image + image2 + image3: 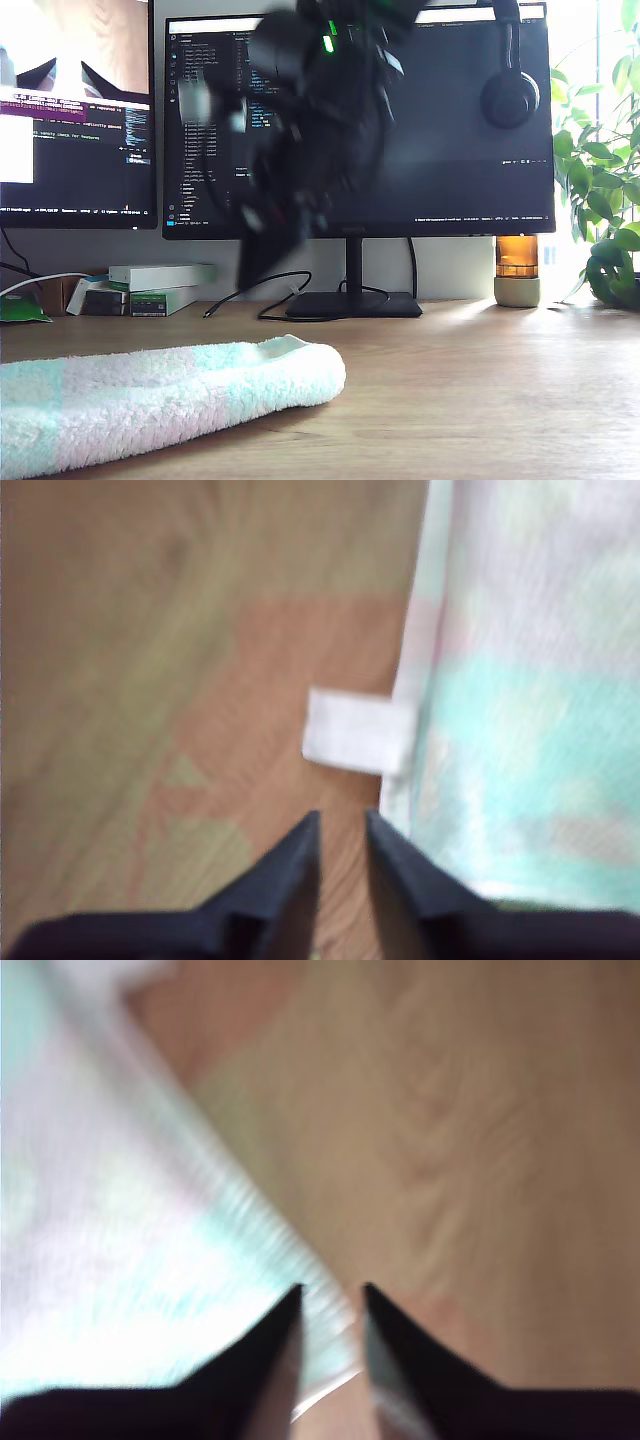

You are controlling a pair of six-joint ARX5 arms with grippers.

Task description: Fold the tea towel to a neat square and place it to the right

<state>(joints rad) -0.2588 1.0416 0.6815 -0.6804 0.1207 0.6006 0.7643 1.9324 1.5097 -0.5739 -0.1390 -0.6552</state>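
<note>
The tea towel (150,400) lies on the wooden desk (480,400) at the exterior view's lower left, a low fluffy mound of pale mint with pink and white bands, its rounded end reaching toward the middle of the desk. In my first wrist view the towel's edge (520,700) runs alongside bare wood, and the small white tag strip (355,730) sticks out from that edge flat onto the desk. My first gripper (342,825) hangs above the wood just short of the tag, its two dark tips a narrow gap apart and holding nothing. My second gripper (332,1300) hovers over another edge of the towel (150,1240), tips likewise a narrow gap apart with nothing between them; the picture is smeared, so I cannot tell how high it sits. In the exterior view a dark blurred arm (300,130) hangs in front of the middle monitor (450,130), well above the towel; which arm it is I cannot tell. A second monitor (75,110) stands at that view's left, a headset (510,90) hangs on the middle one, and an amber jar (517,270) and a leafy plant (600,180) stand at that view's right
</note>
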